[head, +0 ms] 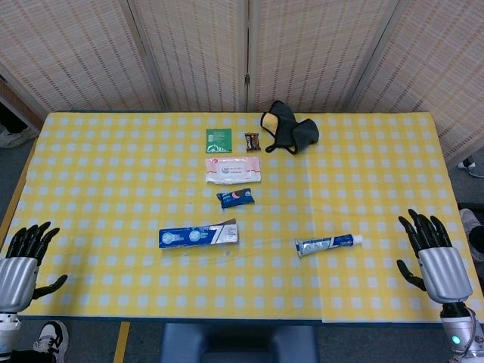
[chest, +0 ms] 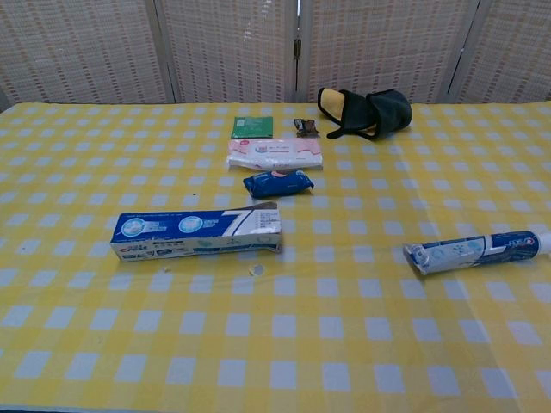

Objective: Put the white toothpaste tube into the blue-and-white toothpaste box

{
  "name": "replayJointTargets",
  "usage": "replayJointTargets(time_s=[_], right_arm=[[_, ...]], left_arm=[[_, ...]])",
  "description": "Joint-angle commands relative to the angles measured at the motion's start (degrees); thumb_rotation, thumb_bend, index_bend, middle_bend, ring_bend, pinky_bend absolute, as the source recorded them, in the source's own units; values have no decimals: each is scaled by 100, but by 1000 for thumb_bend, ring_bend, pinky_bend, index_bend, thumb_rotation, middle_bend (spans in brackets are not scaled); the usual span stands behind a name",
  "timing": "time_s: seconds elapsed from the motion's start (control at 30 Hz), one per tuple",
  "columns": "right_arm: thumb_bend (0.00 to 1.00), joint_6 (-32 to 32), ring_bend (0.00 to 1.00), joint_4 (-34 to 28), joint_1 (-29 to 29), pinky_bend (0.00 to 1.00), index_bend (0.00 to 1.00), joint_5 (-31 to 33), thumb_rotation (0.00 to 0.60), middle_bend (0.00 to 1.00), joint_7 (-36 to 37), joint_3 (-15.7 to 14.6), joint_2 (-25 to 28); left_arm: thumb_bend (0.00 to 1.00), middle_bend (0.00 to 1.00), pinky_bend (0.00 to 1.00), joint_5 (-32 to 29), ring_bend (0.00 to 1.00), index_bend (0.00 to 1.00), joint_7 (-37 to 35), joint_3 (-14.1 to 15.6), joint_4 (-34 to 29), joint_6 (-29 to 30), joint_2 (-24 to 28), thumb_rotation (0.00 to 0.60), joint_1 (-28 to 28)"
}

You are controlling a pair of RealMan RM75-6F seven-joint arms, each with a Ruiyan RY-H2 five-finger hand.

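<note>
The white toothpaste tube (head: 327,243) (chest: 478,250) lies flat on the yellow checked table, right of centre, cap end pointing right. The blue-and-white toothpaste box (head: 198,235) (chest: 196,234) lies flat left of centre, its flap end toward the tube. My left hand (head: 21,260) hovers at the table's near left corner, fingers spread, holding nothing. Over the near right corner, my right hand (head: 435,257) is likewise spread and empty, a short way right of the tube. Neither hand shows in the chest view.
Behind the box lie a small blue packet (head: 235,197) (chest: 277,182), a white-and-pink wipes pack (head: 234,169) (chest: 275,153), a green sachet (head: 218,139) (chest: 252,126), a small brown snack (head: 252,141) and a black pouch (head: 290,129) (chest: 366,112). A tiny white cap (chest: 256,269) sits near the box.
</note>
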Motion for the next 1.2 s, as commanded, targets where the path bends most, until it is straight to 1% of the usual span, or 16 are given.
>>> replayJointTargets(time_s=[0.03, 0.1, 0.17, 0.23, 0.3, 0.37, 0.47, 0.57, 0.73, 0.83, 0.97, 1.13, 1.2], right_arm=[[364, 6, 0, 7, -12, 0, 0, 25, 600, 0, 34, 4, 24], [364, 44, 0, -13, -31, 0, 0, 4, 600, 0, 96, -1, 61], [364, 218, 0, -33, -94, 0, 0, -81, 600, 0, 199, -1, 107], [364, 311, 0, -5, -147, 0, 0, -133, 600, 0, 226, -25, 128], [365, 205, 0, -18, -144, 0, 0, -117, 600, 0, 217, -83, 162], [364, 52, 0, -64, -97, 0, 0, -127, 600, 0, 223, -134, 201], [364, 54, 0, -85, -86, 0, 0, -175, 600, 0, 228, -140, 215], [364, 101, 0, -98, -108, 0, 0, -169, 600, 0, 237, -128, 223], [364, 27, 0, -122, -84, 0, 0, -147, 600, 0, 281, -132, 274], [364, 17, 0, -103, -77, 0, 0, -112, 600, 0, 303, -110, 278], [364, -19, 0, -86, -65, 0, 0, -74, 600, 0, 401, -98, 300], [364, -93, 0, -51, -48, 0, 0, 29, 600, 0, 463, -72, 308], [364, -123, 0, -50, -42, 0, 0, 67, 600, 0, 478, -64, 311]], left_arm=[[209, 120, 90, -22, 50, 175, -2, -21, 12, -5, -54, 600, -10], [209, 152, 119, -33, 81, 206, -2, -29, -8, 6, -101, 600, -7], [209, 190, 152, 17, 116, 232, -36, -4, -52, -7, -178, 600, -21], [209, 210, 186, 114, 148, 238, -126, 43, -128, -104, -208, 600, -87], [220, 240, 256, 122, 203, 247, -261, 98, -248, -351, -156, 600, -190], [243, 251, 287, 70, 212, 255, -447, 92, -452, -658, -40, 600, -349], [257, 251, 292, -2, 204, 259, -500, -9, -541, -937, -50, 600, -568], [256, 257, 298, -62, 210, 268, -255, -78, -558, -1203, -162, 600, -776], [256, 294, 329, -205, 248, 302, 217, -251, -485, -1632, -518, 600, -1173], [261, 312, 330, -325, 270, 304, 305, -350, -356, -1944, -750, 600, -1437], [274, 324, 332, -424, 287, 286, 351, -390, -119, -2237, -1157, 600, -1696], [271, 324, 307, -402, 221, 254, 559, -452, 156, -2445, -1503, 600, -2010], [269, 324, 303, -437, 212, 249, 519, -479, 216, -2540, -1613, 600, -2112]])
